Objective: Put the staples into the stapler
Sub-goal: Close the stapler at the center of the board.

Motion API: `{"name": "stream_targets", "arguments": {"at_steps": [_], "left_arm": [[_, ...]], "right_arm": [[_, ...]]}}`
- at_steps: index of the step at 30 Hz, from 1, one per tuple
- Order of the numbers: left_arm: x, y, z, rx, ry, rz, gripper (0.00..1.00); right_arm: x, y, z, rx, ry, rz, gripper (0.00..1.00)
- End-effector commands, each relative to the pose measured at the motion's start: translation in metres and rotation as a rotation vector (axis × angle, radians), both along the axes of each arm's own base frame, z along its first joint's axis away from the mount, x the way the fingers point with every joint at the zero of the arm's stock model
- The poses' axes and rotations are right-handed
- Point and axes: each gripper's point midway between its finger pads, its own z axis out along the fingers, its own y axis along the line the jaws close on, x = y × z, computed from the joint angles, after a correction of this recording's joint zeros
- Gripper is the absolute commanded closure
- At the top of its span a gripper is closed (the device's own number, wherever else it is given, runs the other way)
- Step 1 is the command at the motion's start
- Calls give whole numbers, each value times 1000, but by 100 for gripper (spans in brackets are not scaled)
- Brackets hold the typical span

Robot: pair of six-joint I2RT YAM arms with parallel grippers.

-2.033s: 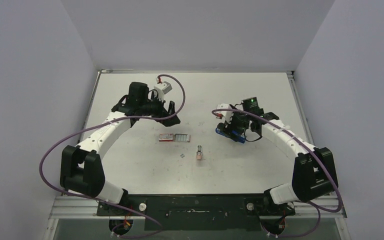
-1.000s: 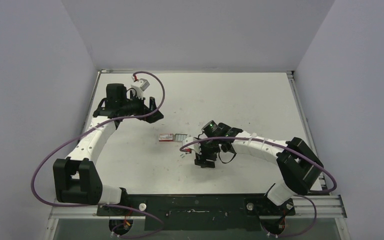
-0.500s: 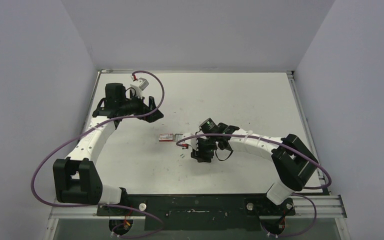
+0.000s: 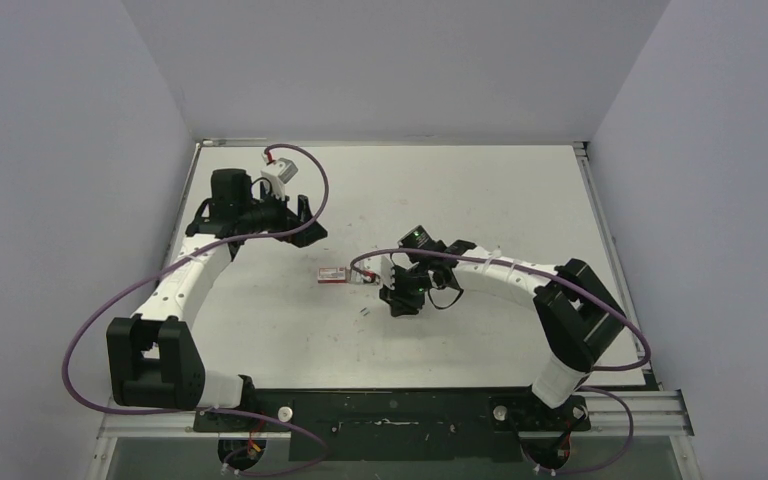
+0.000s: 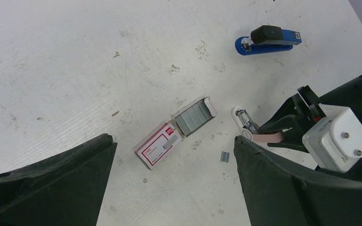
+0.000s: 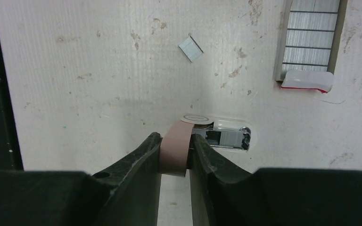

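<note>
Staple box (image 5: 158, 146): red-and-white, lying flat on the surface (image 4: 520, 190), open at one end. Staple strips (image 5: 195, 115) sit side by side in the pulled-out end.

Loose strip (image 6: 191, 48): a short piece alone on the surface, near the box's open end and touching neither the box nor the jaws.

Stapler (image 5: 268, 38): blue with a black top, lying on the surface well apart from the box, out past its open end in the left wrist view. In the top view the right arm covers that spot.

Right gripper (image 6: 175, 139): low over the surface, just beside the box's open end. Jaws pressed in on a pink block (image 6: 174, 157), pinching it from both sides. The block's far end meets a white-and-metal piece (image 6: 226, 136) that rests on the surface.

Left gripper (image 4: 310, 220): held above the surface, well apart from the box on its closed-end side. Jaws spread wide, with the box in view between them from the wrist camera.
</note>
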Motion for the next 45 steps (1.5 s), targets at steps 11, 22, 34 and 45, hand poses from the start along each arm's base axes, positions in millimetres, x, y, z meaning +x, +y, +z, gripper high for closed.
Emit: {"name": "stream_targets", "arguments": {"at_steps": [11,22,34,45], "left_arm": [[-1,-4,16,-20,-99,-38,3],[-6,-14,8,-8,-102,-76,3],[-9,-30,3,52,-123,-122,3],[-29,-64,-26,127,-120,-185,3]], "right_arm": [[25,-1,-12,69,315,-158,92],[31,-5,-22,69,392,-194,85],[46,-10,-6,89,376,-211,54],[60,-19,14,115,338,-218,38]]}}
